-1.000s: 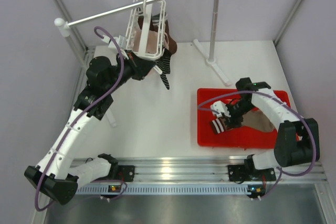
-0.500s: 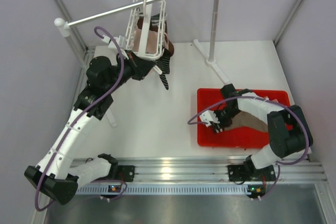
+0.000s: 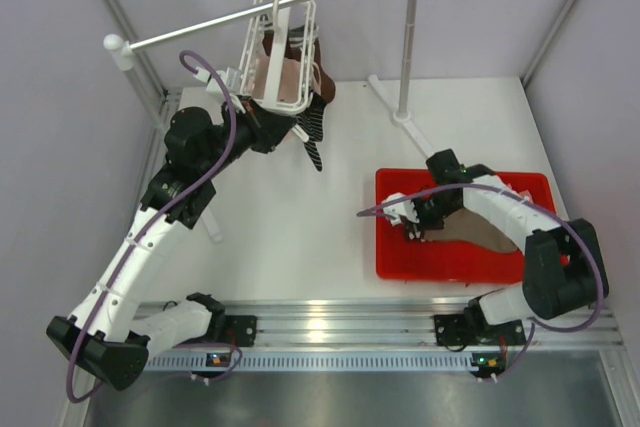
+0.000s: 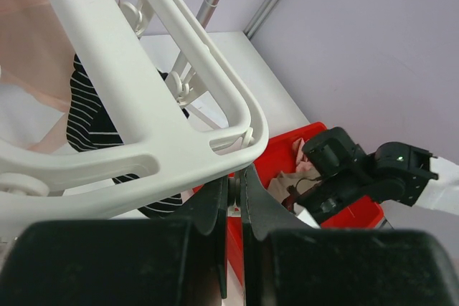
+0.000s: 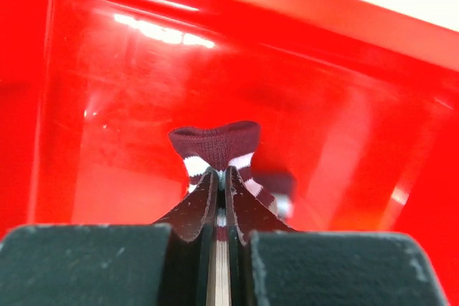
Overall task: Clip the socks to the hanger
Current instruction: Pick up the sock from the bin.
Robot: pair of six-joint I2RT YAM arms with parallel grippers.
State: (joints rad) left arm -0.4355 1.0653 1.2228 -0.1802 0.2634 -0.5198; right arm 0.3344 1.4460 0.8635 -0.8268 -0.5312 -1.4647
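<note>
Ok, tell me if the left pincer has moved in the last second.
No. From above, the left pincer stays at the near corner of the hanger, below the rail, exactly as before.

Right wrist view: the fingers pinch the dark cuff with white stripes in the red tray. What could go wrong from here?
1. The right fingers hold only a small fold of the dark white-striped sock cuff at their tips, so it may slip out when lifted.
2. The sock's taupe body lies limp in the red plastic tray; it could drag over the rim or snag there.
</note>
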